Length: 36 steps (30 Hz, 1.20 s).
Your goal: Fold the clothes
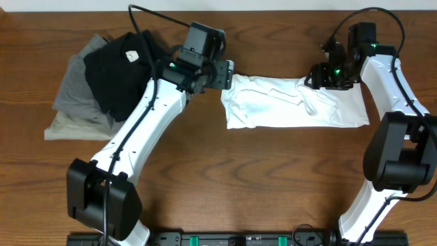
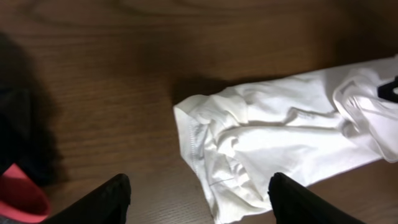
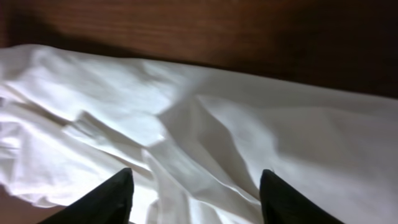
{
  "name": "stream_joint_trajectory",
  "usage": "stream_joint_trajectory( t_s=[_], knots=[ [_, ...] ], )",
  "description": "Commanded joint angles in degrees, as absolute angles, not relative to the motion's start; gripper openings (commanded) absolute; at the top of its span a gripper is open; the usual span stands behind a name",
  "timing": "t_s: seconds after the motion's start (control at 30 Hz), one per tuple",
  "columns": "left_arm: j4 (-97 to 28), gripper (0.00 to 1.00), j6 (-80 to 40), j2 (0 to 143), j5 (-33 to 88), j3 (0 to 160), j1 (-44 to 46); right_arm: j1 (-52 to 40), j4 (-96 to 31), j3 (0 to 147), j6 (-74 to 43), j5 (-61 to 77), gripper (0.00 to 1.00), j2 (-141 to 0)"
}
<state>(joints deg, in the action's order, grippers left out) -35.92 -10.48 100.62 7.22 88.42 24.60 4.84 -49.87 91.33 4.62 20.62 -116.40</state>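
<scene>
White T-shirt [image 1: 287, 106] rumpled, left end effector [image 2: 199, 190] spread, right end effector [image 3: 194, 183] spread

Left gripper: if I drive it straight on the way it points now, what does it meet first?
Most likely the white T-shirt: the left gripper, jaws open, points at its bunched near end. Depth is unclear, so it could touch the table just short of the cloth.

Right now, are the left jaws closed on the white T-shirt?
No: the left wrist view shows both jaws apart, with the white T-shirt lying loose on the table.
</scene>
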Motion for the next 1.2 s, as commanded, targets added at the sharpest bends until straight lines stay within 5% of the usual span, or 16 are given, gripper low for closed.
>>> stream_joint_trajectory(
  t_s=[0.0, 0.13, 0.3, 0.63, 0.9, 1.17],
  knots=[
    [-36.2, 0.75, -12.8, 102.6, 6.8, 87.6, 23.4, 6.4, -49.2, 91.7, 7.3, 27.3, 0.55, -115.9],
    [-36.6, 0.77, -13.2, 106.3, 10.5, 87.2, 23.4, 8.7, -48.9, 91.7, 3.3, 27.8, 0.22, -115.9],
    [-36.6, 0.77, -13.2, 111.0, 15.0, 87.2, 23.4, 10.5, -49.3, 91.7, -6.4, 10.0, 0.02, -116.1],
    [-35.8, 0.77, -13.2, 112.2, 15.0, 87.2, 23.4, 7.2, -47.8, 87.1, -6.8, 16.0, 0.01, -121.6],
    [-36.2, 0.77, -13.2, 112.2, 15.0, 87.2, 23.4, 1.8, -48.3, 86.0, 25.8, 56.9, 0.02, -121.3],
    [-36.5, 0.77, -13.1, 112.2, 15.0, 87.2, 23.4, 5.0, -49.0, 86.3, 24.3, 53.1, 0.02, -117.3]
  ],
)
